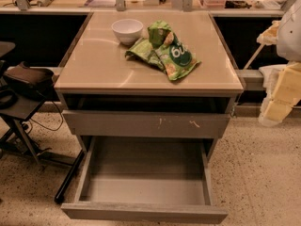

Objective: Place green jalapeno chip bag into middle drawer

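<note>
The green jalapeno chip bag [159, 33] is on the beige countertop [94, 69], just right of a white bowl. It leans against the back of a brighter green bag with a round white "6" logo [179, 58]. The middle drawer [143, 189] is pulled out wide below, showing a bare grey floor and a plain front panel. My gripper [274, 111] is at the right edge of the view, beside the cabinet and above countertop height, well away from the bags and holding nothing that I can see.
A white bowl [127, 30] sits at the back left of the countertop. A closed grey drawer front with pale scratch marks [146, 125] is above the open drawer. A dark chair with a bag [26, 81] stands at the left. The floor is speckled.
</note>
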### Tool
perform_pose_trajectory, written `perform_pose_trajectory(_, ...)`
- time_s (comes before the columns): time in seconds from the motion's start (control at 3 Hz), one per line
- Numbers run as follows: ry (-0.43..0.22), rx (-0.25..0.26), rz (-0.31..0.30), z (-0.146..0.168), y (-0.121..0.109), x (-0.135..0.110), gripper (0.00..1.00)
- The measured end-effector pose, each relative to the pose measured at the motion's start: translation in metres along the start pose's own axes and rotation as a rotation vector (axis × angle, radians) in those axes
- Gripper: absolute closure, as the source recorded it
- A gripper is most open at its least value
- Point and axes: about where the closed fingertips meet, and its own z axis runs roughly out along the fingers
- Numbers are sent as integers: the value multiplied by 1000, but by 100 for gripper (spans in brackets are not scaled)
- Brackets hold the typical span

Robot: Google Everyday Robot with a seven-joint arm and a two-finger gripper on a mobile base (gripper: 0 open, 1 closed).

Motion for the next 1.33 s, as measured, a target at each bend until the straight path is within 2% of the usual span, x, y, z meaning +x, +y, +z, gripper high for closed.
perform_pose_trajectory(0.33, 0, 0, 0, 0, 0, 0, 0)
perform_pose_trajectory(0.67, 0, -18, -35, 11, 0, -17, 0)
perform_pose_trajectory(1.0, 14, -75, -129, 47, -22, -65, 0)
perform_pose_trajectory(1.33, 52, -81, -215, 97, -70, -131, 0)
